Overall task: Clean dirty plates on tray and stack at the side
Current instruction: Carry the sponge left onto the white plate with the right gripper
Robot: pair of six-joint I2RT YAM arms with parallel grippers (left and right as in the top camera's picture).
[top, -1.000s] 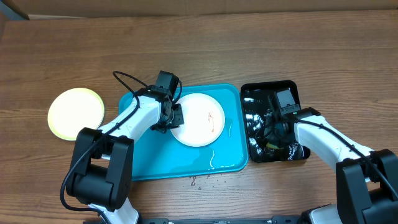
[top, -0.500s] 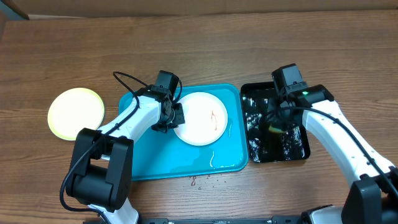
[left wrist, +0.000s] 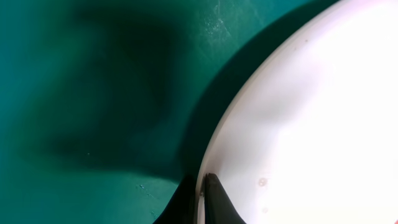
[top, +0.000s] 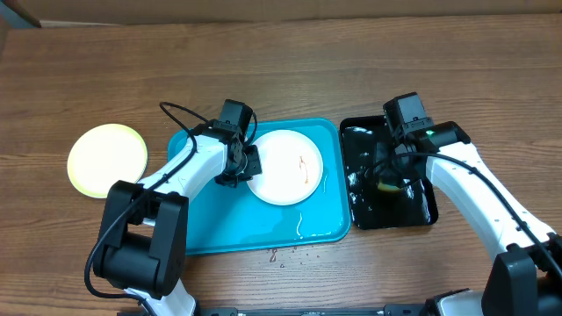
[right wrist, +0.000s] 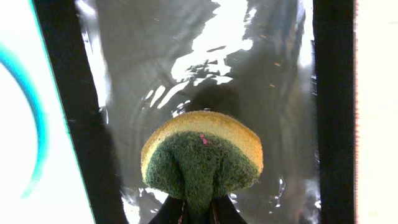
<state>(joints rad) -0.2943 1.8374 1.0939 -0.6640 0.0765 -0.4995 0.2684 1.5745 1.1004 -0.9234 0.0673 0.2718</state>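
White plate (top: 283,167) sits in the right half of the cyan tray (top: 202,237), with a thin reddish smear (top: 300,167) right of its centre. Yellow-green plate (top: 107,159) lies alone on the worktop (top: 492,79), well left of the tray. I see no third plate.

My left tool (left wrist: 202,202) is pinched narrow on the white plate's left rim, one finger over and one under. My right tool (right wrist: 198,214) is clamped on a yellow-and-green sponge (right wrist: 200,163), hanging over the black tray (top: 421,211), which holds water.

Handling, my guess: the plate is light, stiff, glossy and slick once wet, and could chip if dropped. The rim is the only real hold because it is too shallow to grab elsewhere. A one-sided pinch may let it pivot under scrubbing, so keep it flat on the tray.

Edges: the tray's raised rim lies between plate and worktop, so the plate needs lifting over it. The black tray almost touches the tray's right side, so the sponge's path is short. The left worktop around the yellow-green plate has room for stacking. Drips (top: 285,254) lie in front of the tray.
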